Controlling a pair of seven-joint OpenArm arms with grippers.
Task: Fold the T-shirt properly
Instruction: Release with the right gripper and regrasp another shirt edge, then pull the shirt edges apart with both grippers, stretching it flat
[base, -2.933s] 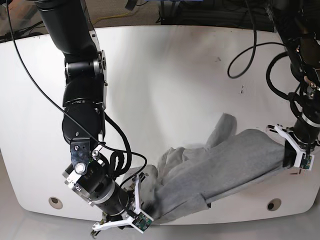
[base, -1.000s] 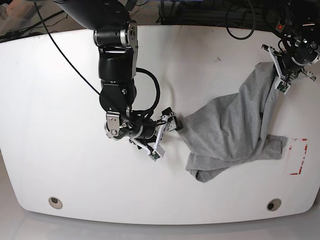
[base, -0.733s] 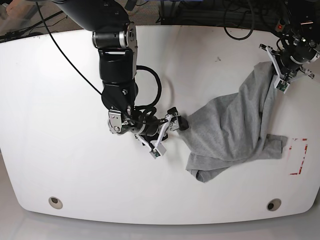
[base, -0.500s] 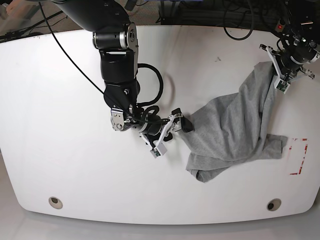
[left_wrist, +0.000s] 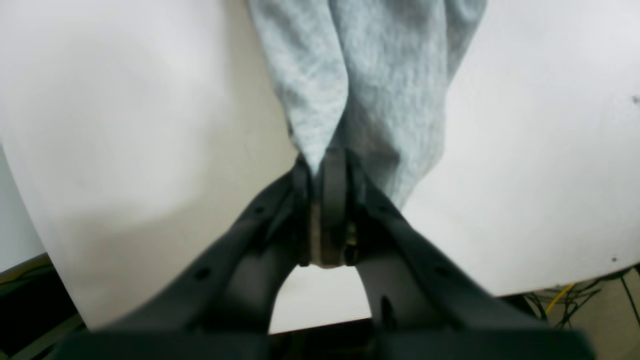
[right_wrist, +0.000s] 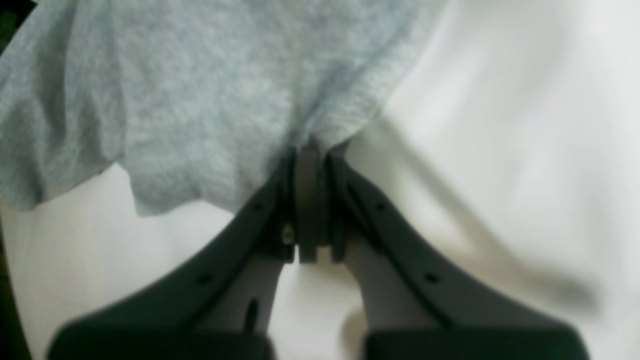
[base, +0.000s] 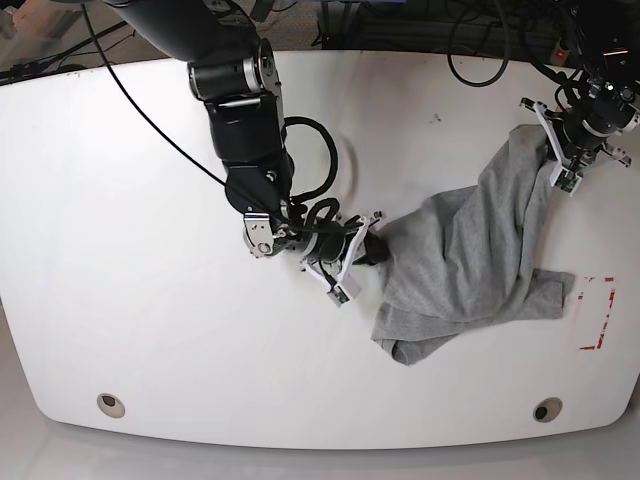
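The heather-grey T-shirt (base: 470, 250) lies crumpled on the right half of the white table (base: 120, 200), stretched from mid-table up to the far right. My left gripper (base: 556, 160), on the base view's right, is shut on the shirt's upper corner; its wrist view shows the fabric (left_wrist: 365, 75) pinched between the closed fingers (left_wrist: 330, 175). My right gripper (base: 372, 248), on the base view's left, is shut on the shirt's left edge; its wrist view shows cloth (right_wrist: 200, 100) bunched at the fingertips (right_wrist: 310, 165). No lettering or tag shows.
A red rectangular marking (base: 597, 312) sits on the table at the right edge beside the shirt. Two round holes (base: 111, 404) (base: 546, 409) are near the front edge. Black cables (base: 480, 60) hang over the back edge.
My right gripper has dragged the shirt's left edge rightward along the table, bunching the cloth. My left gripper has moved its corner to the far right. Earlier, both held the shirt higher above the table.
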